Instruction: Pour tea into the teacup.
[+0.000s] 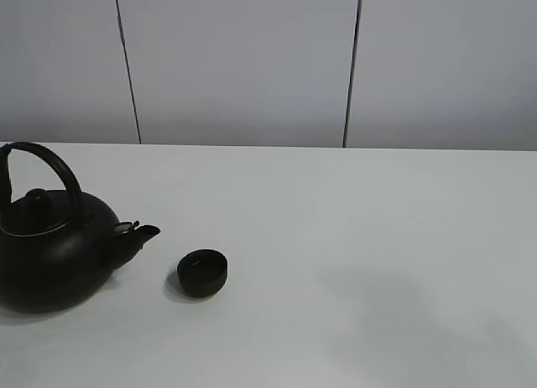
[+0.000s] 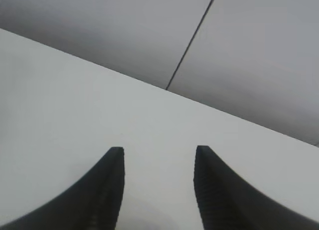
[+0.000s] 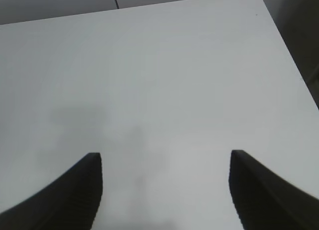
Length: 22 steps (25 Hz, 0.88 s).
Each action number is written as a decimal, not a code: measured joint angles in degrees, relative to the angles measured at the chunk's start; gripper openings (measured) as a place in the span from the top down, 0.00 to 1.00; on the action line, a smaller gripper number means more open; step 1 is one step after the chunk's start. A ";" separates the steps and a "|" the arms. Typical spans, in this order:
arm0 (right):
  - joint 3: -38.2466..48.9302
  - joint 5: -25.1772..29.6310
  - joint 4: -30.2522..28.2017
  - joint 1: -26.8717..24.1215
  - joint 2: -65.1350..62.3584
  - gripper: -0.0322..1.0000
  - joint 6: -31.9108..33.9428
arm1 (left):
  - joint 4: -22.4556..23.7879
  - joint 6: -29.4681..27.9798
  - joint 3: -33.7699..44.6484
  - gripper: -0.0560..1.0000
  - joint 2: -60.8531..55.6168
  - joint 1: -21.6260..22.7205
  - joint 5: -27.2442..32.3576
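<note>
Kettle (image 1: pixel 52 237) and teacup (image 1: pixel 202 272) only in exterior view, left claw (image 2: pixel 158 163) released, right claw (image 3: pixel 165 168) released, both over bare table (image 3: pixel 174 80)

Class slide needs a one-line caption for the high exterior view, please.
A black kettle points its spout toward the small black teacup standing apart on a white table.

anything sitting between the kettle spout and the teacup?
Nothing visible. In the high view the kettle stands left of the teacup with its spout aimed at it, only bare table between. Neither wrist view shows kettle or cup; left gripper and right gripper are open over bare table.
</note>
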 joint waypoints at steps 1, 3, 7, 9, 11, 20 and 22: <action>0.00 0.00 0.00 0.00 0.00 0.49 0.00 | -1.71 1.58 -0.57 0.64 -1.21 0.00 2.30; 0.00 0.00 0.00 0.00 0.00 0.49 0.00 | -4.67 6.32 -2.43 0.64 -3.60 0.00 9.98; 0.00 0.00 0.00 0.00 0.00 0.49 0.00 | -10.49 20.68 -8.55 0.64 -6.76 2.85 27.04; 0.00 0.00 0.00 0.00 0.00 0.49 0.00 | -12.66 27.15 -11.12 0.64 -8.04 6.27 32.81; 0.00 0.00 0.00 0.00 0.00 0.49 0.00 | -13.86 31.21 -12.65 0.64 -9.33 10.72 37.19; 0.00 0.07 0.00 0.00 0.00 0.49 0.00 | -18.52 40.49 -18.09 0.64 -26.84 17.59 51.66; 0.00 0.07 0.00 0.00 0.00 0.49 0.00 | -22.52 43.42 -19.60 0.64 -33.09 17.59 56.17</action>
